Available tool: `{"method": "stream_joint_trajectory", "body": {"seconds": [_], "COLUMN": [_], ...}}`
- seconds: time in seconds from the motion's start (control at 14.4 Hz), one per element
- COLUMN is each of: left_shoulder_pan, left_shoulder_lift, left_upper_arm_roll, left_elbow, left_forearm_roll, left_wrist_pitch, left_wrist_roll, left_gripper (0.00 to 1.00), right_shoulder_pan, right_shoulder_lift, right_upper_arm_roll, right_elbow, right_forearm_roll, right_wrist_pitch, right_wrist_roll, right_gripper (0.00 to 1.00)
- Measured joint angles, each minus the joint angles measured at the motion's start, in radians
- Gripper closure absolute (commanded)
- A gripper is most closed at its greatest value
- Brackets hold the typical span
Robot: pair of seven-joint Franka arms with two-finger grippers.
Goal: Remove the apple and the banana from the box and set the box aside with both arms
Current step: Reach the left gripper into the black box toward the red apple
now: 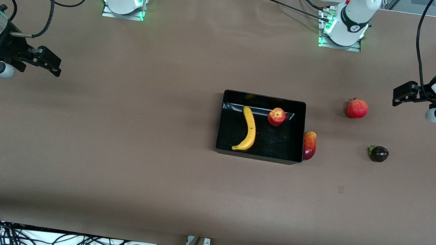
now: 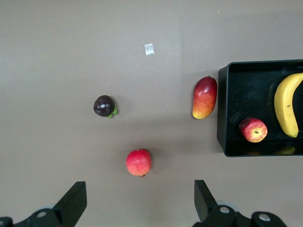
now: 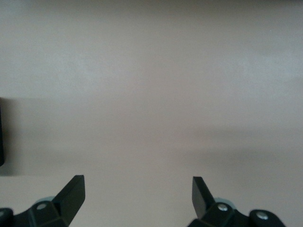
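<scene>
The black box (image 1: pixel 278 143) sits mid-table. In it lie a yellow banana (image 1: pixel 247 129) and a red-yellow apple (image 1: pixel 276 117). A red-yellow mango (image 1: pixel 309 145) lies on the table against the box's wall toward the left arm's end. A red pomegranate (image 1: pixel 357 109) and a dark purple fruit (image 1: pixel 379 154) lie on the table farther toward that end. My left gripper (image 1: pixel 402 95) is open and empty over the table close to the pomegranate (image 2: pixel 138 162). My right gripper (image 1: pixel 48 61) is open and empty over bare table at the right arm's end.
The left wrist view shows the purple fruit (image 2: pixel 104 106), mango (image 2: pixel 205 98), box wall (image 2: pixel 222 137), apple (image 2: pixel 253 129) and banana (image 2: pixel 288 104). A small pale scrap (image 1: pixel 341 189) lies on the brown table nearer the front camera than the purple fruit. Cables hang along the table's front edge.
</scene>
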Motion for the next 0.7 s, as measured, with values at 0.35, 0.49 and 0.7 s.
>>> {"method": "stream_joint_trajectory", "body": {"seconds": [0.35,0.49,0.7], "left_shoulder_pan": [0.0,0.0,-0.008], "left_shoulder_lift": [0.002,0.005,0.038], "left_upper_arm_roll": [0.0,0.0,-0.007], "left_elbow": [0.001,0.001,-0.001], "left_forearm_roll": [0.0,-0.003,-0.015], "left_wrist_pitch": [-0.017,-0.028,-0.137], "left_wrist_roll": [0.0,0.0,0.0], "left_gripper": [0.0,0.0,0.0], "right_shoulder_pan": [0.0,0.0,0.0], "right_shoulder_lift": [0.0,0.0,0.0], "right_upper_arm_roll": [0.0,0.0,0.0], "right_elbow": [0.0,0.0,0.0], "right_forearm_roll": [0.0,0.0,0.0], "right_wrist_pitch": [-0.006,-0.006,-0.005], "right_wrist_roll": [0.0,0.0,0.0], "right_gripper": [0.0,0.0,0.0]}}
